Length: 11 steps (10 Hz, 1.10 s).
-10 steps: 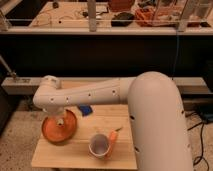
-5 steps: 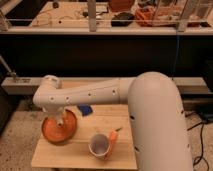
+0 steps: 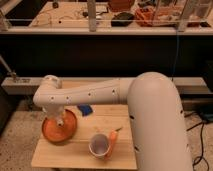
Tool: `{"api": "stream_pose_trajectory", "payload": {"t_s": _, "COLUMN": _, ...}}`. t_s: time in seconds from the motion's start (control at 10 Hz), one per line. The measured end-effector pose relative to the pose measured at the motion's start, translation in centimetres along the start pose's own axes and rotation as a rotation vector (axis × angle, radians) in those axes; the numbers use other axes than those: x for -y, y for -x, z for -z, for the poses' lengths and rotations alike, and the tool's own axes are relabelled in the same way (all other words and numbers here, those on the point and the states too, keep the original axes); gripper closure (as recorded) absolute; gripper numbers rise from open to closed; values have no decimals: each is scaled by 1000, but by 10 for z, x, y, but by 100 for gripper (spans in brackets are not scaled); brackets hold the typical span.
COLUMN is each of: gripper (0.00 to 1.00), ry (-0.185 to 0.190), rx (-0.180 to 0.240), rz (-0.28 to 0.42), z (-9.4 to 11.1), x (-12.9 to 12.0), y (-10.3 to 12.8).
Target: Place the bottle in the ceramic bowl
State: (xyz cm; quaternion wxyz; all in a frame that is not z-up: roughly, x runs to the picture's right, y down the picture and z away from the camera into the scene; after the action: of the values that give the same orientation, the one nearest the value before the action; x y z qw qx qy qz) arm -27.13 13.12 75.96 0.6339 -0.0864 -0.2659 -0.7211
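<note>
Gripper (image 3: 60, 120) hangs low over ceramic bowl (image 3: 50, 133), barely shifted since a second ago; we cannot tell its grip state. Bottle likely hidden beneath it, so release looks near.

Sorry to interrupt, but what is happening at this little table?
The robot's white arm reaches across the small wooden table, its gripper hanging over the wide, shallow orange-terracotta dish at the table's left end as seen here. The small pale bottle meant for that dish cannot be told apart from the gripper. A white-lined cup, an orange carrot-like object and a small blue object sit apart from it.
</note>
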Motion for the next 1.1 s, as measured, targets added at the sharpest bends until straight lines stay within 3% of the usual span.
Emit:
{"api": "stream_pose_trajectory", "payload": {"t_s": 0.2, "gripper": 81, "ry": -1, "rx": 6, "rz": 4, "z": -1, "x": 0, "y": 0}}
{"api": "stream_pose_trajectory", "payload": {"t_s": 0.8, "gripper": 81, "ry": -6, "rx": 20, "rz": 12, "z": -3, "x": 3, "y": 1}}
{"api": "stream_pose_trajectory", "payload": {"t_s": 1.1, "gripper": 74, "ry": -8, "rx": 28, "rz": 20, "z": -4, "x": 5, "y": 2}}
